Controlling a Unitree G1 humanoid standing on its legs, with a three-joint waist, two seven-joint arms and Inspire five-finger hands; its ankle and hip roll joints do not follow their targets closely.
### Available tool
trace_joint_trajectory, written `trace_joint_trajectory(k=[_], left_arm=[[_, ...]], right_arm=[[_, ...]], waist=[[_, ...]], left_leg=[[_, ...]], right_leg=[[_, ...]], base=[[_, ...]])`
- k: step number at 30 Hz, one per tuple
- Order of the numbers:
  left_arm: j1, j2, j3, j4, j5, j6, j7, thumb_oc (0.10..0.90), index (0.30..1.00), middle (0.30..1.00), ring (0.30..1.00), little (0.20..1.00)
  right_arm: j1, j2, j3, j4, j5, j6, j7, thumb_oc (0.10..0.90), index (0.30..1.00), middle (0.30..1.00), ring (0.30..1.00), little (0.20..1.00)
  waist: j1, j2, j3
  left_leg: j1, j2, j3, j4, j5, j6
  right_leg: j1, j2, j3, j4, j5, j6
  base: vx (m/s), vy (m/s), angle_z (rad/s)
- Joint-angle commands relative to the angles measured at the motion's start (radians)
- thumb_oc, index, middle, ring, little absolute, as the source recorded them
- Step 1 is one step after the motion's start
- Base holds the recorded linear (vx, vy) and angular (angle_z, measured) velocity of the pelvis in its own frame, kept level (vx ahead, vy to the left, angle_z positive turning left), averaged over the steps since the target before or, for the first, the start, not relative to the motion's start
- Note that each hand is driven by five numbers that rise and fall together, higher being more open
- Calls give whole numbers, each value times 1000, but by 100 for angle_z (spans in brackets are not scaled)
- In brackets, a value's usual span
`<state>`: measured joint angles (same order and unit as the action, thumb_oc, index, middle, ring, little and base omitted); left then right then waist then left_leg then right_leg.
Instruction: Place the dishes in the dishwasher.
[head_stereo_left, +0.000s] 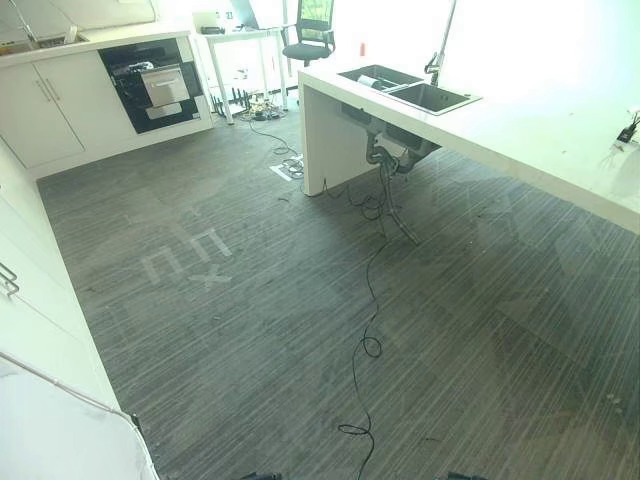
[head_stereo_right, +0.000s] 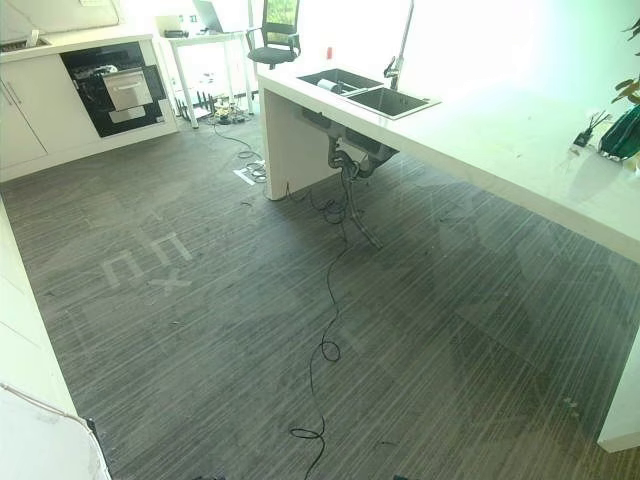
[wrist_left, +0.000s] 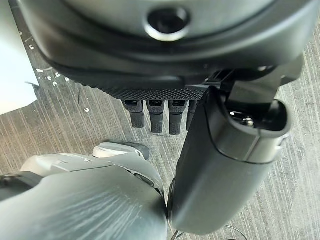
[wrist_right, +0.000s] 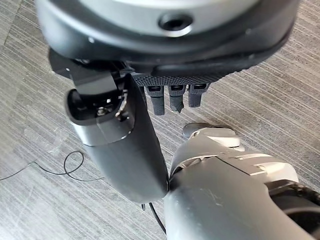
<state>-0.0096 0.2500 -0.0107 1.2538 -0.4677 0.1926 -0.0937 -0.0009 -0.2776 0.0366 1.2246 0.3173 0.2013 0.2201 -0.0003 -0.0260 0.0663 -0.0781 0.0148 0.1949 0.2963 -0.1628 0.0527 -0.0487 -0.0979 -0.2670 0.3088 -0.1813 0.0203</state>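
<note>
Well, the dishes: something pale lies in the sink (head_stereo_left: 408, 88) on the long white worktop (head_stereo_left: 540, 130), in the far basin, too small to say whether it is a dish. If the load sits there, that makes sense, since a sink is where dirty ware waits. Across the room, the dishwasher (head_stereo_left: 155, 85) is built into the white cabinets (head_stereo_left: 45, 110), a dark opening with what looks like a silver drawer or rack pulled partway out, likely left open to take the load. Sink and dishwasher are well apart, with bare grey striped floor (head_stereo_left: 300, 330) between them and a thin black cord trailing from under the sink. An office chair (head_stereo_left: 310, 35) stands beyond the worktop's far end.

Now the arms. The left robot hand (wrist_left: 160, 116) hangs down toward the floor, fingers in a straight, relaxed row, thumb out alongside, holding nothing. The right robot hand (wrist_right: 172, 97) matches it: pointed at the floor, fingers apart and slack, thumb beside them, empty. Both read as an idle, carried-at-the-side pose.

My read: nothing is picked up yet, and the next job calls for closing in on the sink.
</note>
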Motion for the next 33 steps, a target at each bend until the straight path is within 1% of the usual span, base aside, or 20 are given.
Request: trace_joint_trajectory(k=[1, 4, 5, 6, 7, 9, 10, 12, 13, 15, 19, 22, 24, 25, 26, 28, 29, 31, 32, 33], left_arm=[[5, -23, -8, 15, -31, 2, 3, 800, 900, 900, 900, 900], [-12, -32, 0, -1, -36, 1, 9, 800, 900, 900, 900, 900], [-19, -33, 1, 0, -24, -9, 2, 800, 900, 900, 900, 900], [-22, -34, -1, -3, -17, -23, -1, 800, 900, 900, 900, 900], [-15, -34, 2, -9, -33, -44, 0, 800, 900, 900, 900, 900], [-14, -32, 3, -11, -37, -52, -1, 800, 900, 900, 900, 900], [-10, -34, 5, -10, -30, -62, -2, 800, 900, 900, 900, 900], [-1, -35, 3, -13, -9, -86, -3, 800, 900, 900, 900, 900], [6, -37, 7, -34, -22, -102, -6, 800, 900, 900, 900, 900], [16, -41, 11, -49, -40, -120, -8, 800, 900, 900, 900, 900], [20, -48, 13, -63, -21, -137, -19, 800, 900, 900, 900, 900], [10, -23, 29, -34, 7, -138, -28, 800, 900, 900, 900, 900], [2, -15, 24, -23, 23, -139, -35, 800, 900, 900, 900, 900], [-4, -9, 19, -14, 40, -138, -39, 800, 900, 900, 900, 900], [-11, 3, 6, -3, 70, -137, -43, 800, 900, 900, 900, 900], [-24, 19, -15, 10, 89, -139, -55, 800, 900, 900, 900, 900], [-25, 22, -20, 5, 100, -134, -53, 800, 900, 900, 900, 900], [-31, 24, -34, 3, 82, -120, -30, 800, 900, 900, 900, 900], [-34, 25, -39, 5, 66, -116, -21, 800, 900, 900, 900, 900], [-43, 26, -41, 11, 65, -110, -15, 800, 900, 900, 900, 900]], right_arm=[[7, 6, 52, 40, -30, -3, 49, 800, 900, 900, 900, 900], [-10, -15, 57, 23, -25, -5, 54, 800, 900, 900, 900, 900], [-16, -25, 58, 18, -18, -7, 55, 800, 900, 900, 900, 900], [-21, -35, 57, 12, -18, -9, 54, 800, 900, 900, 900, 900], [-23, -53, 53, 6, -22, -13, 40, 800, 900, 900, 900, 900], [-26, -55, 48, 13, -13, -16, 32, 800, 900, 900, 900, 900], [-30, -56, 43, 24, -12, -22, 32, 800, 900, 900, 900, 900], [-28, -61, 36, 30, -17, -60, 36, 800, 900, 900, 900, 900], [-20, -69, 35, 17, -21, -95, 41, 800, 900, 900, 900, 900], [-16, -76, 46, 2, -37, -132, 40, 800, 900, 900, 900, 900], [-13, -78, 45, -19, -17, -162, 45, 800, 900, 900, 900, 900], [6, -21, 41, -8, -75, -187, 44, 800, 900, 900, 900, 900], [6, -5, 42, -2, -71, -184, 33, 800, 900, 900, 900, 900], [3, 1, 40, 3, -64, -181, 30, 800, 900, 900, 900, 900], [-2, 10, 35, 8, -44, -172, 26, 800, 900, 900, 900, 900], [-3, 10, 31, 4, -23, -158, 20, 800, 900, 900, 900, 900], [-5, 5, 28, 4, -16, -151, 22, 800, 900, 900, 900, 900], [-11, -1, 29, 11, -2, -134, 28, 800, 900, 900, 900, 900], [-13, -2, 28, 17, 0, -128, 32, 800, 900, 900, 900, 900], [-14, -3, 27, 27, 4, -120, 40, 800, 900, 900, 900, 900]], waist=[[-3, 30, 25], [5, 8, 68], [15, -13, 87], [23, -20, 113], [36, -12, 151], [45, -10, 167], [47, -2, 169], [39, 45, 172], [46, 69, 173], [53, 75, 174], [51, 73, 156], [70, 46, 91], [73, 36, 76], [72, 29, 69], [59, 29, 61], [45, 40, 65], [37, 52, 66], [26, 67, 77], [23, 67, 83], [14, 72, 94]], left_leg=[[55, 85, 15, 4, -102, -101], [88, 51, 42, 4, -24, -109], [96, 24, 35, 4, 44, -114], [33, 19, 12, 129, 71, -119], [-104, 16, 0, 271, 108, -131], [-117, 17, 11, 182, 120, -121], [-97, 28, 26, 48, 150, -124], [-177, 115, 15, 4, 143, -169], [-244, 146, -45, 4, 178, -188], [-275, 147, -82, 4, 173, -197], [-248, 155, -46, 4, 111, -180], [-205, 102, -49, 4, 55, -117], [-194, 81, -58, 4, 39, -97], [-184, 59, -68, 4, 29, -81], [-152, 27, -93, 4, 6, -54], [-112, -17, -117, 4, -22, -18], [-97, -18, -120, 4, -28, -13], [-62, -25, -116, 4, -38, -7], [-51, -28, -112, 4, -38, -9], [-35, -22, -108, 4, -40, -21]], right_leg=[[8, -4, 0, -9, -67, 56], [10, -22, 16, -9, -60, 33], [13, -37, 33, -9, -58, 24], [15, -36, 47, -9, -54, 10], [28, -13, 64, -9, -48, -4], [43, -4, 77, -9, -56, 0], [51, 8, 82, -9, -64, 6], [88, 64, 77, -9, -104, 14], [109, 102, 87, -9, -116, 3], [131, 117, 104, -9, -134, -1], [175, 95, 110, -9, -166, 11], [255, 32, 97, -9, -179, 75], [262, 7, 77, -9, -144, 95], [271, -11, 62, -9, -75, 115], [282, -30, 31, -9, 122, 147], [141, -64, 45, 298, 216, 154], [77, -59, 53, 374, 234, 143], [-16, -73, 26, 385, 194, 105], [-27, -65, 11, 335, 165, 96], [-31, -31, -38, 167, 117, 79]], base=[[33, -165, -20], [50, -188, -15], [50, -204, -14], [80, -249, -14], [82, -182, -2], [170, -43, -2], [331, 90, -14], [429, 173, -35], [348, 156, -37], [297, 169, -3], [337, 213, -33], [589, 350, -12], [267, 181, -28], [340, 252, -27], [370, 323, -8], [320, 361, 18], [284, 292, 42], [191, 157, 17], [235, 19, -5], [298, -45, 8]])
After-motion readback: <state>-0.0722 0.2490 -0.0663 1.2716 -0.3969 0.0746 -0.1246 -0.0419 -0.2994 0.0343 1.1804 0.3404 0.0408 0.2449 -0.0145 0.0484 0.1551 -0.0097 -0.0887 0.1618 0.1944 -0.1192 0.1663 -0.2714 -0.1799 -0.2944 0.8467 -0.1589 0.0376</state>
